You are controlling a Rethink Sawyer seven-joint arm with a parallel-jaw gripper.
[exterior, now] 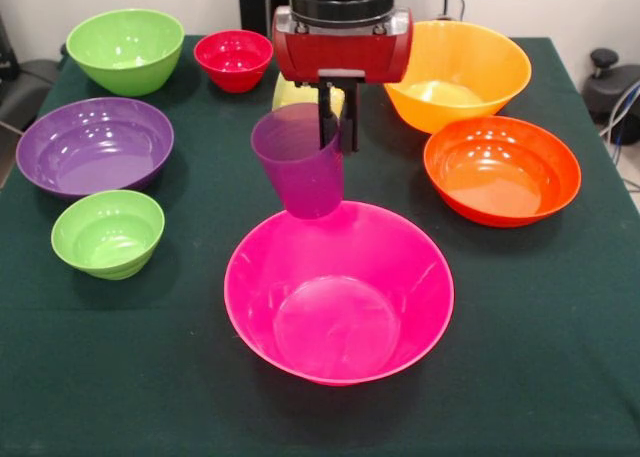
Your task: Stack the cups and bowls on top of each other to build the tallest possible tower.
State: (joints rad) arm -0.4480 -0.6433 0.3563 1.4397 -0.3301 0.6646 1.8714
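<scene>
My gripper (pixel 338 122) comes down from the top centre and is shut on the right rim of the purple cup (pixel 300 172). It holds the cup upright, slightly tilted, above the far rim of the large pink bowl (pixel 250 277) at the table's middle front. The pink bowl is empty. A yellow cup (pixel 290 92) shows partly behind the gripper. The orange cup is hidden or out of view. No bowls are stacked.
The yellow-orange bowl (pixel 458 72) and the orange-red bowl (pixel 502 169) stand on the right. The purple bowl (pixel 95 145), the medium green bowl (pixel 126 49) and the small green bowl (pixel 108 232) stand on the left. The small red bowl (pixel 233 59) is at the back.
</scene>
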